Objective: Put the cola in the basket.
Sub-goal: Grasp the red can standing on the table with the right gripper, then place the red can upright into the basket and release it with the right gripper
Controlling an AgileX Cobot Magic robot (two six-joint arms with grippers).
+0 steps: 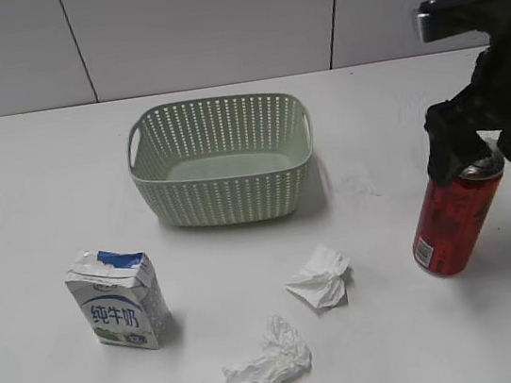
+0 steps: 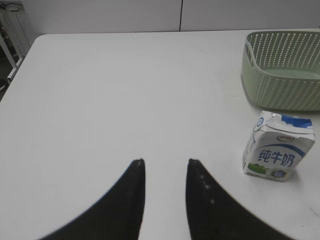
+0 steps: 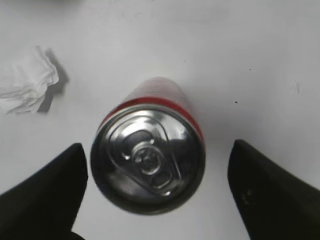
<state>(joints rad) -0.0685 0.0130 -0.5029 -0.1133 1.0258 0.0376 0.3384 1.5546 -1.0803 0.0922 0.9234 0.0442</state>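
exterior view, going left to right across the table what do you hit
milk carton → long crumpled tissue → smaller crumpled tissue → cola can with the right gripper over its top. The basket sits farther back, spanning above both tissues, so it is left out of the order.

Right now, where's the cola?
The cola stands on the table at the right of the exterior view, right of the crumpled tissue and in front-right of the basket, with the open right gripper straddling its top.

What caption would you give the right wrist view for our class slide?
Open right pincer straddling the silver top of the upright cola, fingers not touching it, crumpled tissue nearby.
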